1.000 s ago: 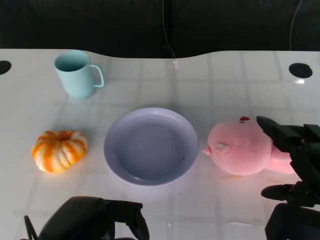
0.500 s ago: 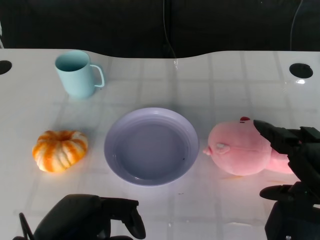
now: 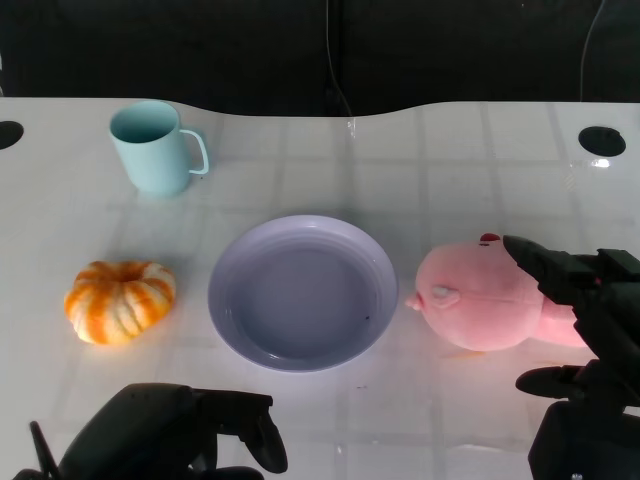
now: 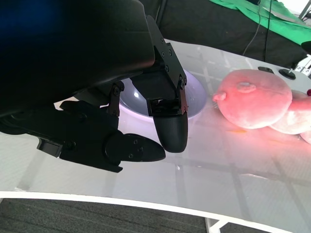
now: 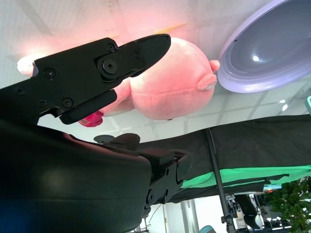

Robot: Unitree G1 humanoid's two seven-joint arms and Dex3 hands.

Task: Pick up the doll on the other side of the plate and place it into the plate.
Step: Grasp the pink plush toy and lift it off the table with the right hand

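Note:
A pink plush doll (image 3: 478, 298) lies on the white table just right of the lavender plate (image 3: 232, 272), its ears pointing toward the plate. My right hand (image 3: 585, 320) hangs over the doll's rear part, fingers spread apart above and beside it, holding nothing. In the right wrist view the fingers (image 5: 97, 73) reach across the doll (image 5: 170, 87) with the plate (image 5: 272, 53) beyond. My left hand (image 3: 175, 440) sits low at the near table edge, empty. The left wrist view shows the left hand (image 4: 146, 126), the plate (image 4: 194, 99) and the doll (image 4: 255, 99).
An orange-and-white pumpkin (image 3: 120, 300) lies left of the plate. A light blue mug (image 3: 152, 147) stands at the back left. Round holes (image 3: 600, 140) mark the table's far corners. A black curtain backs the table.
The left hand has risen a little. The right hand has edged slightly left over the doll. Doll and plate have not moved.

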